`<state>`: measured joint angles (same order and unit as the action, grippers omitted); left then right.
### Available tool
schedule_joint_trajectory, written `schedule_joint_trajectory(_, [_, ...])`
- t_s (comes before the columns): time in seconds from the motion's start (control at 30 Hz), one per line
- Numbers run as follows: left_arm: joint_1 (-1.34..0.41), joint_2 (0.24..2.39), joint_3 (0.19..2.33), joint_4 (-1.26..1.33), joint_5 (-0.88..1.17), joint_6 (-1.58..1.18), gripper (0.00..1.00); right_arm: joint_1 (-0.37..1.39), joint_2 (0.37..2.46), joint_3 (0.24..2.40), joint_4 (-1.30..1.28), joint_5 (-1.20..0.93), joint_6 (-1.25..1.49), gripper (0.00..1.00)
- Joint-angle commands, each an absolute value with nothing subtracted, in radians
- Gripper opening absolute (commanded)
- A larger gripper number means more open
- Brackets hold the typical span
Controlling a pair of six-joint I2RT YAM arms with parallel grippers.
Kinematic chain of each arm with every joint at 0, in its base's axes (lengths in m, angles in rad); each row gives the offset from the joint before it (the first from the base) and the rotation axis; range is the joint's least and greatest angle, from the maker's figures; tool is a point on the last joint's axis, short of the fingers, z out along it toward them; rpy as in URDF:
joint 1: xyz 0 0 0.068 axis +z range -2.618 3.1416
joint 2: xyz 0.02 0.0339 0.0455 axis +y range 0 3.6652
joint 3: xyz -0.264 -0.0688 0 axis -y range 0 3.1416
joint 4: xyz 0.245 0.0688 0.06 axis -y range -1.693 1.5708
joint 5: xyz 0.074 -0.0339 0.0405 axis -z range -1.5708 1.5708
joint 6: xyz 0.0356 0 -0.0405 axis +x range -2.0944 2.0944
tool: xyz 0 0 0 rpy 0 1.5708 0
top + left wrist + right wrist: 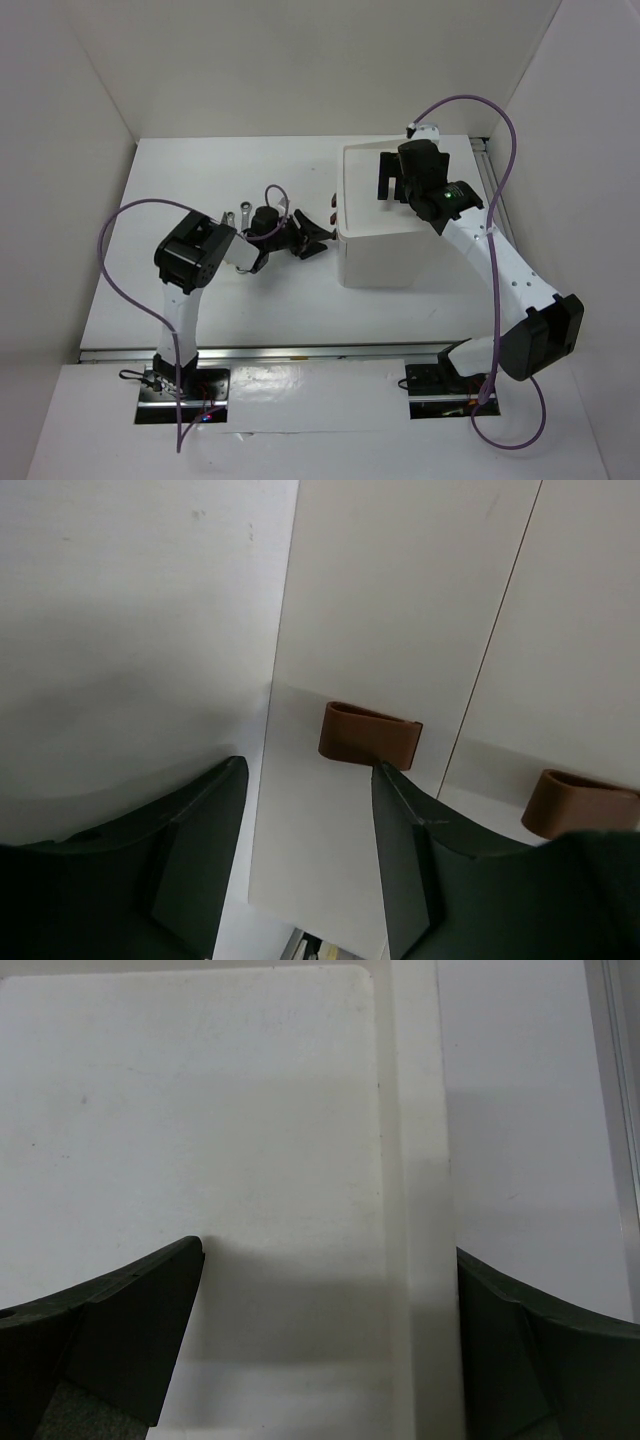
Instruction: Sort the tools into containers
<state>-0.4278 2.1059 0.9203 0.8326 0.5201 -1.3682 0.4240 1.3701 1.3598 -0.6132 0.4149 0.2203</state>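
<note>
The white box unit (400, 240) stands right of centre, its left face carrying dark brown knobs (330, 207). My left gripper (322, 238) points at that face. In the left wrist view it (310, 770) is open with bare drawer front (330, 630) between the fingers; one knob (368, 735) sits just past the right fingertip, and a second knob (580, 802) lies further right. My right gripper (395, 192) hovers over the top tray (360, 170), open and holding nothing (325, 1250). The ends of two silver wrenches (244, 213) show behind the left arm. Other tools are hidden.
White walls enclose the table on the left, back and right. A metal rail (490, 190) runs along the table's right side. The tray's raised rim (415, 1160) passes between the right fingers. Purple cables loop over both arms.
</note>
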Motion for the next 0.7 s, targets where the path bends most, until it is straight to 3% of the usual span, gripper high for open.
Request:
schedule_joint_trajectory(0.0, [-0.449,2.186,0.900,1.031,0.555,-1.479,0.64,0.476,1.436,1.313,-0.761,0.301,0.201,1.00])
schedule_joint_trajectory(0.2, [-0.468,2.266,0.864,1.232,0.526,-1.574,0.64,0.476,1.436,1.313,-0.770,0.313,0.201,1.00])
schedule_joint_trajectory(0.43, [-0.468,2.256,0.845,1.269,0.491,-1.586,0.64,0.476,1.436,1.322,-0.770,0.313,0.192,1.00])
schedule_joint_trajectory(0.67, [-0.468,2.275,0.867,1.258,0.491,-1.597,0.54,0.476,1.445,1.322,-0.770,0.313,0.192,1.00])
